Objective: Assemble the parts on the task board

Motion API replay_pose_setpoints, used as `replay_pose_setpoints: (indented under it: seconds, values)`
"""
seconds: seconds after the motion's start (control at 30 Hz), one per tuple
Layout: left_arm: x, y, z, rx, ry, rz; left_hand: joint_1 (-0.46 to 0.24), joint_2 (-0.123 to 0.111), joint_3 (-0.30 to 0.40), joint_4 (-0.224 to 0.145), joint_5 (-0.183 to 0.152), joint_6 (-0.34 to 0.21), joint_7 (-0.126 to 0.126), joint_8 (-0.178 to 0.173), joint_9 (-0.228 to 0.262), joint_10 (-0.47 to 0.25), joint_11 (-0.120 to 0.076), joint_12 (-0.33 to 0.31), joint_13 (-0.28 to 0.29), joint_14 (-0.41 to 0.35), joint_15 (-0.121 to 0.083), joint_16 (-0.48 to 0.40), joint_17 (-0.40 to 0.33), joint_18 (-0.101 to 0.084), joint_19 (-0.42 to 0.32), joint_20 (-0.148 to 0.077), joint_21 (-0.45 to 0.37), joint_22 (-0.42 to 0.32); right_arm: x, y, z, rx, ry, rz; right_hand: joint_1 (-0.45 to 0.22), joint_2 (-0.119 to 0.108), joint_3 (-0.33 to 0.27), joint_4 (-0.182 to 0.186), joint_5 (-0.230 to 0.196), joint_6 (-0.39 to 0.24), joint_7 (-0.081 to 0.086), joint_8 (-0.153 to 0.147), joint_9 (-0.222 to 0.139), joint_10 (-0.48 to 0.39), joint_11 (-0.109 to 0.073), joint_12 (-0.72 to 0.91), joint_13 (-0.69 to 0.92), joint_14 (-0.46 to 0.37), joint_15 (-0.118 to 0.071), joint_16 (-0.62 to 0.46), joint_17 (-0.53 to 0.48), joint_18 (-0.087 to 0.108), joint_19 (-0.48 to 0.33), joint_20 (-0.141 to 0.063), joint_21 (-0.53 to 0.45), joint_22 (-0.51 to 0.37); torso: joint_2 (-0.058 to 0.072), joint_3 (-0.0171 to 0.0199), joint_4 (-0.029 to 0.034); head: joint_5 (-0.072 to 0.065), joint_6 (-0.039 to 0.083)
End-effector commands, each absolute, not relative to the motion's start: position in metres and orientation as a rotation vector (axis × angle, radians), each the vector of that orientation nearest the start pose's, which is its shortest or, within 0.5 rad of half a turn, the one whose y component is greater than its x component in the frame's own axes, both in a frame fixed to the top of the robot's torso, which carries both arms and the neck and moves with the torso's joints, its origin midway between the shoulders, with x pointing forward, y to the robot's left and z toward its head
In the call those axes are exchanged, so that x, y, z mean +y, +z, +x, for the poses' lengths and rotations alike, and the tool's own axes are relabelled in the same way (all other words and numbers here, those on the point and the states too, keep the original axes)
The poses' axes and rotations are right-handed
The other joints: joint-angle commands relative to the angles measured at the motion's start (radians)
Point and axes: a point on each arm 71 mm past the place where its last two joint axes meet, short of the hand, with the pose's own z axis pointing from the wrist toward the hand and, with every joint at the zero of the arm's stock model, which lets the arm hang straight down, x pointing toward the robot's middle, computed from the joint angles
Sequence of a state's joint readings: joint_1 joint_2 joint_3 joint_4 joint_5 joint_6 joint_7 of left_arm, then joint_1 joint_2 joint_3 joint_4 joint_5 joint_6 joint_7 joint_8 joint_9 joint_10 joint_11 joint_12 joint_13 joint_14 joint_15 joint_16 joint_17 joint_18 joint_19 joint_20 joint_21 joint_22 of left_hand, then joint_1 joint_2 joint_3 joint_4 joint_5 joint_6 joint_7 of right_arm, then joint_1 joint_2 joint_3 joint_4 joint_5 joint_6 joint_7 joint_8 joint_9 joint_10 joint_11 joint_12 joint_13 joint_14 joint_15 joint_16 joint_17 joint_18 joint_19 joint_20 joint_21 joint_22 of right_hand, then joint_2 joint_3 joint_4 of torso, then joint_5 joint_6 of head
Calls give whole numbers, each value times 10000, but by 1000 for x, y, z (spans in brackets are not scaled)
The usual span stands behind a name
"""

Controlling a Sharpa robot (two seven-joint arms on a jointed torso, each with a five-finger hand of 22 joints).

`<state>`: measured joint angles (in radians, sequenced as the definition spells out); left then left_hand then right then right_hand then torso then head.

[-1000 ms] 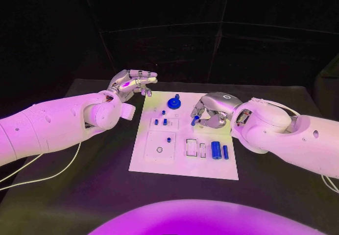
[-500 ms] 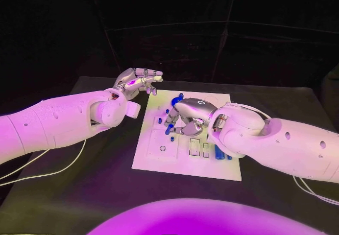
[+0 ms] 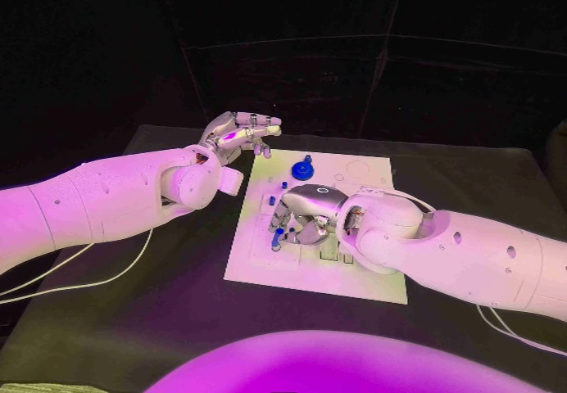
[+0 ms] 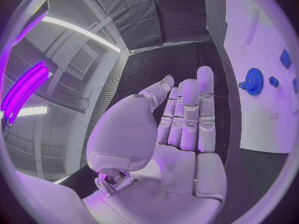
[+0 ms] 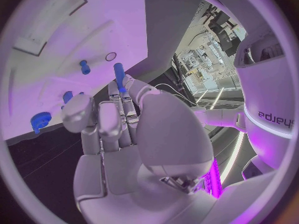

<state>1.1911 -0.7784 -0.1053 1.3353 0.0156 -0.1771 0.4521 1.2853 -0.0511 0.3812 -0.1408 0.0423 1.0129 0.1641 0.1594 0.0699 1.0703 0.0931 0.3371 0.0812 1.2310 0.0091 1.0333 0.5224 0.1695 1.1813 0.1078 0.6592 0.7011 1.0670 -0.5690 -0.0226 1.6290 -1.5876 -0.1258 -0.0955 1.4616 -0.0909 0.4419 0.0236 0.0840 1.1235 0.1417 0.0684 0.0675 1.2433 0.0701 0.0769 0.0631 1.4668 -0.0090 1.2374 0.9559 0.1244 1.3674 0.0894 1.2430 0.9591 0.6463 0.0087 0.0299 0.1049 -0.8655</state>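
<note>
The left hand [image 3: 240, 131] hovers at eleven o'clock, fingers apart and holding nothing. The right hand [image 3: 298, 218] sits near centre, fingers curled around a blue peg [image 3: 277, 237].

The right hand [image 3: 301, 219] is covering the middle of the task board [image 3: 366, 172], hiding the slots and small parts beneath it. Its fingers are leaving most of the blue peg [image 5: 118, 76] in view, with the peg's lower end near the round hole. The board's outer rows are running off the left wrist view's edge.
</note>
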Motion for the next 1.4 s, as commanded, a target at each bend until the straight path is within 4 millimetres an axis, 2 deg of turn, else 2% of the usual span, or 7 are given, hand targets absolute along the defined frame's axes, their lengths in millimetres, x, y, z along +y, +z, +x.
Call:
replay_pose_setpoints:
  seconds: [0.03,0.37,0.7,1.2,1.3,1.4]
  values:
    - [228,-212,511,14331,-15648,-11098,0,88,-38,-2,57,39,11,42,-15,-16,2,34,-5,-35,5,-46,-9,128,-63,20,-37,-9,-30,-228,403,18131,9564,-5780,-50,-57,54,-8,45,2,38,-15,5,49,7,-46,10,110,-73,38,-3,-143,53,-15,64,15,4,-2,-3,23,-10]
    - [228,-212,511,14329,-15633,-11103,-21,94,-60,13,58,34,14,41,-16,-23,5,41,-7,-41,9,-50,-28,127,-61,23,-47,-17,-31,-236,405,18294,9230,-5816,-80,-66,81,-22,87,0,41,-15,5,52,10,-53,12,107,-70,39,-9,-143,49,-12,65,14,8,-3,-17,0,-18]
    - [228,-212,512,14327,-15622,-11107,-29,94,-73,17,58,29,15,38,-17,-29,6,45,-8,-43,11,-49,-32,127,-60,25,-53,-21,-27,-238,406,18117,9157,-5727,-106,-65,113,-34,128,1,41,-14,6,55,11,-58,13,106,-68,45,-5,-142,44,-9,66,12,4,-9,7,30,-25]
    - [229,-212,511,14344,-15618,-11118,-29,94,-73,17,58,29,15,38,-17,-29,6,45,-8,-43,11,-49,-32,127,-60,25,-53,-21,-23,-240,405,18140,9179,-5752,-127,-62,129,-35,148,5,44,-12,7,57,12,-61,14,106,-66,50,0,-142,44,-9,69,18,-1,-13,-3,77,-62]
    - [229,-212,511,14345,-15618,-11118,-29,94,-73,17,58,29,15,38,-17,-29,6,45,-8,-43,11,-49,-32,127,-60,25,-53,-21,-23,-242,405,18314,8982,-5841,-230,-106,146,-35,147,-24,48,-24,2,29,21,-84,11,95,-58,34,-40,-138,27,-2,59,-4,-6,-13,2,79,-65]
    - [229,-212,511,14344,-15610,-11121,-29,94,-73,17,58,29,15,38,-17,-29,6,45,-8,-43,11,-49,-32,127,-60,25,-53,-21,-23,-244,405,18499,8847,-6008,-433,-260,110,-16,161,-154,84,-58,-16,-122,65,-142,-5,72,-23,2,-106,-130,-16,20,23,-67,1,-12,1,95,-71]
